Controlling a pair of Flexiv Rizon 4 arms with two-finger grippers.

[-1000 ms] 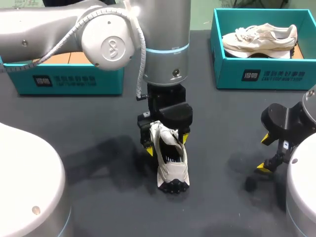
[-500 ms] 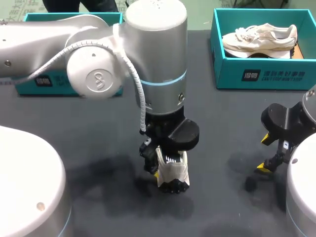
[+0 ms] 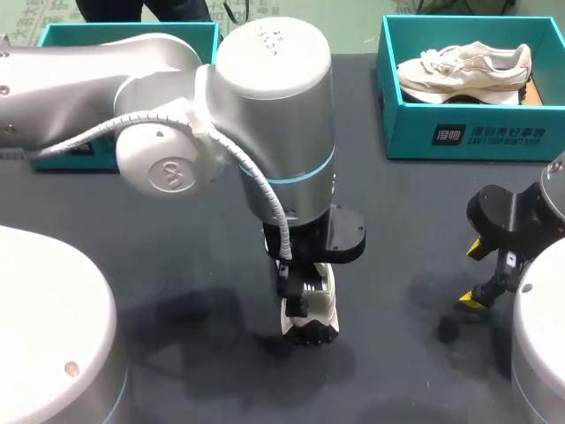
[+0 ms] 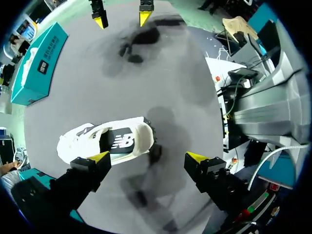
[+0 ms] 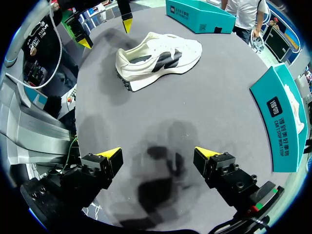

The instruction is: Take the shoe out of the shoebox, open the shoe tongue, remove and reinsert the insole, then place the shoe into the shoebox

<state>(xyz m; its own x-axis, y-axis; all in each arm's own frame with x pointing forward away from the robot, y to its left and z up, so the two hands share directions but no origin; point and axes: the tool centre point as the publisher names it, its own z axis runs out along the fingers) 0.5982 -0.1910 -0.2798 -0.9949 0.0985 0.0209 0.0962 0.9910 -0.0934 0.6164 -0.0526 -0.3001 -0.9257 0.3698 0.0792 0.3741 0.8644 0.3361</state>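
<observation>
A white shoe point(image 4: 105, 141) rests on the dark grey counter point(image 3: 415, 221); left pincer point(image 4: 148, 157) and right pincer point(image 5: 157, 152) both gape wide, holding nothing.

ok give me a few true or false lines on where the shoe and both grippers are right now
1. The white shoe lies on the table. True.
2. The left gripper is shut on the white shoe. False: its fingers are open, and the shoe lies beside one of them.
3. The shoebox at the table's far right is empty. False: a beige shoe lies in it.
4. The right gripper is open and holds nothing. True.
</observation>
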